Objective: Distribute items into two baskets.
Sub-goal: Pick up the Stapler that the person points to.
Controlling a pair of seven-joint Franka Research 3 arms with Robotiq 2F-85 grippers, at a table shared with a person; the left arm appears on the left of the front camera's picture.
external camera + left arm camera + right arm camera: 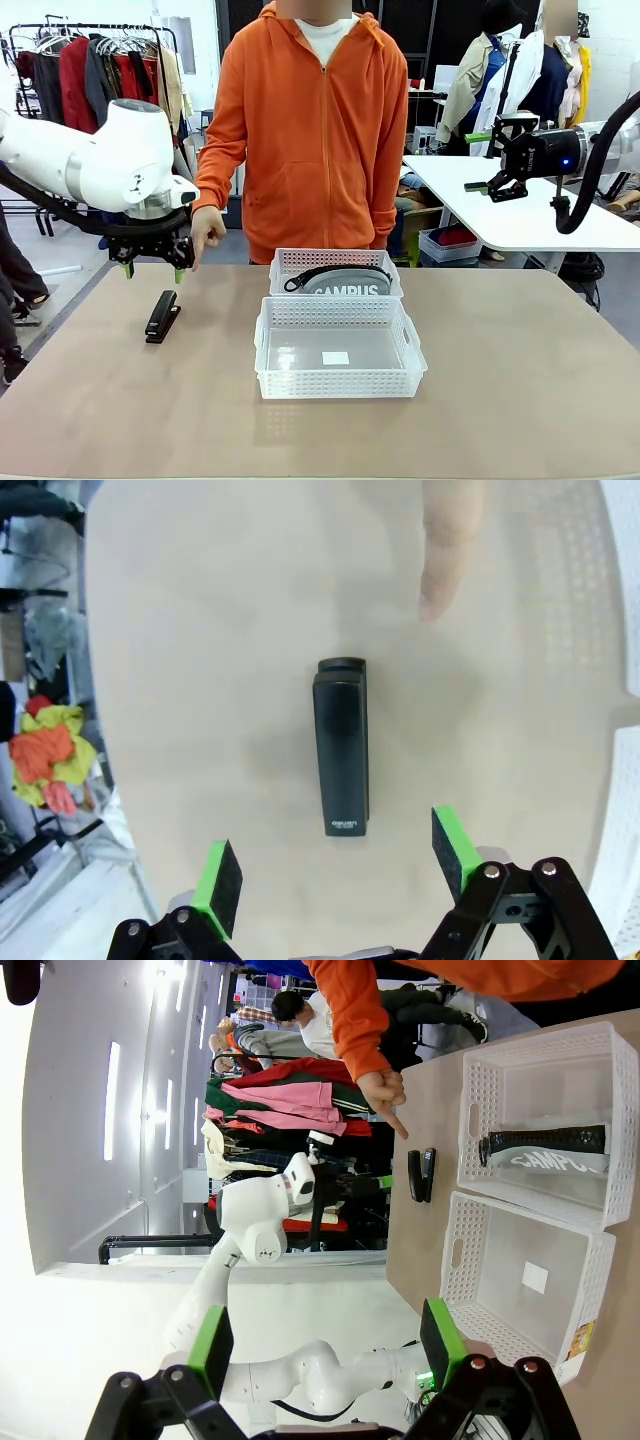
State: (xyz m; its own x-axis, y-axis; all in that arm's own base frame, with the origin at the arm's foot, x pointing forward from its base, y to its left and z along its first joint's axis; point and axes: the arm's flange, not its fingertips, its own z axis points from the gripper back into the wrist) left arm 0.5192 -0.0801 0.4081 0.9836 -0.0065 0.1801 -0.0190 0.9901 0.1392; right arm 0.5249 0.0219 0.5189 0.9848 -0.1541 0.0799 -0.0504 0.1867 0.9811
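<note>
One translucent-white lattice plastic far basket (336, 259) holding grey fabric "CAMPUS" pouch (345, 283), matching near basket (340, 384) touching it, small black stapler (162, 316) left on counter (500, 380), left gripper (153, 271) spread wide above stapler, right gripper (477, 162) spread wide, aloft

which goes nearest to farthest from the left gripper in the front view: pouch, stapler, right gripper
1. stapler, on the table just below the left gripper
2. pouch, in the far basket at mid-table
3. right gripper, raised, off to the far right
</note>
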